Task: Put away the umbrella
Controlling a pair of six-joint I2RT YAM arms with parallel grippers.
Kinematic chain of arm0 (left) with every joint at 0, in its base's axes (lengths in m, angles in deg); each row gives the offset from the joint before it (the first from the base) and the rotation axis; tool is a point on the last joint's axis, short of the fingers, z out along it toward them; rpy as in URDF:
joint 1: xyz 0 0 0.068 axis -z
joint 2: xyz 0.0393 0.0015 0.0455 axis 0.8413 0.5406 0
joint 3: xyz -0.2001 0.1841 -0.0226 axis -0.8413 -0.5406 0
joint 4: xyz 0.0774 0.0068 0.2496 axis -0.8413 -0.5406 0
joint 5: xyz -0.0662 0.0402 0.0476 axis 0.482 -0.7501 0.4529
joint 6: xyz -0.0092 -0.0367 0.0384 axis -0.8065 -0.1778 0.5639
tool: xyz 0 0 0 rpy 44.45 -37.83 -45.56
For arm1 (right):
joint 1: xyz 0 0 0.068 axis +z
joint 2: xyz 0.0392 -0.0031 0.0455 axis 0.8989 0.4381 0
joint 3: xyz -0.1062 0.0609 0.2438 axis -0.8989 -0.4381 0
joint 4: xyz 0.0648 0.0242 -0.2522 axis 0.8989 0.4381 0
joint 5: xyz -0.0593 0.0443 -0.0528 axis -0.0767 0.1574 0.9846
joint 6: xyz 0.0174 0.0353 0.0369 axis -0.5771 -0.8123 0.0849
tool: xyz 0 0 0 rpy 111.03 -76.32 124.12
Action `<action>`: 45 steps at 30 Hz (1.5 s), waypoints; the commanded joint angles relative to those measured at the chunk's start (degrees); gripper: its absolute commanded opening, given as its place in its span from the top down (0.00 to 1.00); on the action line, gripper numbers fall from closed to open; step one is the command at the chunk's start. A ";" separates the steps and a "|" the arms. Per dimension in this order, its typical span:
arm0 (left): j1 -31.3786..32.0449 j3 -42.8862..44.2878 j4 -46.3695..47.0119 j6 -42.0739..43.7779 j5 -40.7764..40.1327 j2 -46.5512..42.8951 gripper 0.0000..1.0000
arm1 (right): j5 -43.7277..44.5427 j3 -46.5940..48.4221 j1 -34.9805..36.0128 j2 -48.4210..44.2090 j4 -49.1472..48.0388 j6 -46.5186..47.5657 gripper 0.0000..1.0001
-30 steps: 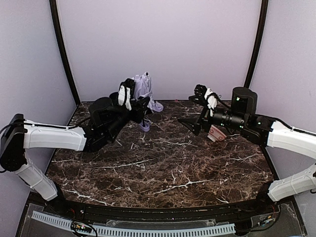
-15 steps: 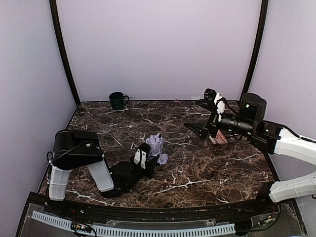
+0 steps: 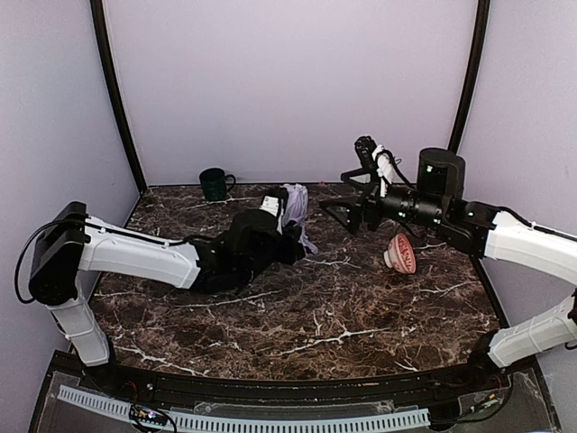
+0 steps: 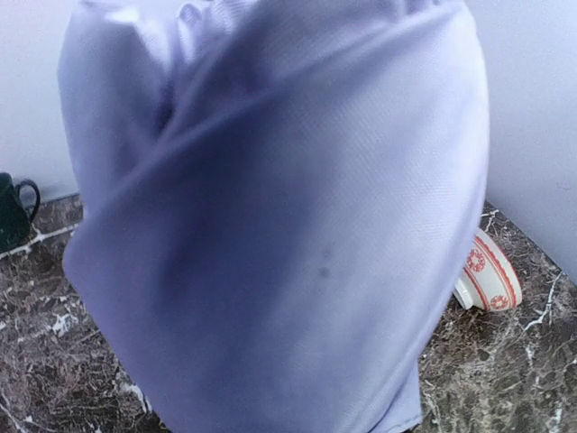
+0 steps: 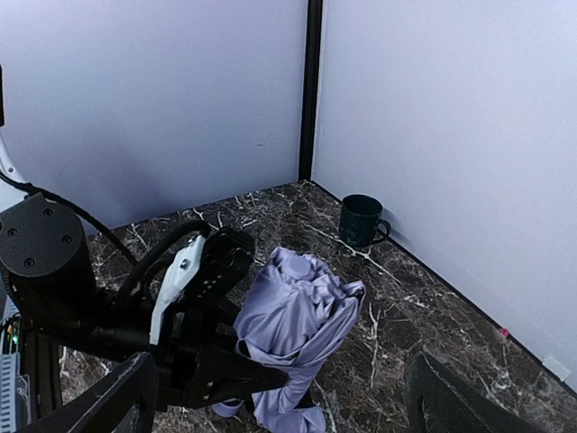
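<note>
- The left gripper is clamped on the bunched umbrella and holds it around its lower part over the back of the dark marble table, with the canopy rising above the jaws.
- The right gripper hangs just to the umbrella's right, its jaws spread wide and holding nothing.
- The canopy is pale lavender woven cloth, crumpled in soft folds, with one flap drooping.
- A glossy dark green mug stands back left.
- A red-patterned bowl lies tipped on its side.
</note>
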 commanded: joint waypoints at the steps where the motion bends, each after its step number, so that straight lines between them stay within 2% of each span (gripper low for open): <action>1: -3.93 9.63 -40.15 -15.65 7.80 -2.11 1.00 | 5.34 6.32 -0.22 2.49 4.03 -8.84 0.05; 4: -3.99 17.40 -53.32 -22.48 7.06 -0.29 1.00 | 9.84 7.62 -0.20 3.02 5.75 -10.24 0.05; 8: -3.99 28.37 -70.54 -30.89 9.28 6.54 1.00 | 10.95 7.62 -0.20 3.60 7.23 -10.71 0.05; 14: -4.08 39.07 -83.70 -38.58 8.19 18.15 1.00 | 11.66 6.78 -0.20 4.12 8.30 -11.26 0.05; 16: -4.16 40.22 -83.32 -38.82 9.04 20.25 0.99 | 11.69 6.57 -0.20 4.08 8.35 -11.20 0.05; 17: -4.21 40.34 -82.39 -38.53 10.43 21.19 0.94 | 11.63 6.32 -0.20 4.14 8.24 -11.21 0.05; 19: -4.34 40.53 -81.59 -38.27 11.88 22.10 0.75 | 11.50 6.07 -0.22 4.37 7.95 -11.28 0.05; 21: -4.35 40.69 -81.54 -38.24 11.89 22.29 0.49 | 11.24 6.12 -0.24 4.65 7.98 -11.30 0.05; 24: -4.43 41.63 -82.27 -37.97 11.42 22.25 0.17 | 11.01 6.26 -0.22 5.17 7.77 -11.07 0.05; 26: -4.52 42.64 -82.77 -37.73 10.78 22.23 0.07 | 10.68 6.55 -0.20 5.65 7.63 -10.97 0.05; 29: -4.69 44.35 -83.08 -36.68 9.56 22.21 0.01 | 9.64 7.20 -0.20 6.44 7.70 -10.82 0.05; 37: -4.70 49.45 -85.02 -33.04 7.10 18.82 0.01 | 10.87 8.65 -0.52 6.72 9.41 -8.51 0.00; 41: -6.15 45.29 -75.79 -24.83 6.56 11.02 0.01 | 13.27 12.49 -3.20 8.66 14.28 -8.50 0.00; 45: -14.82 31.93 -59.17 -17.23 17.82 1.34 0.01 | 10.78 17.16 -9.23 11.46 18.72 -9.94 0.00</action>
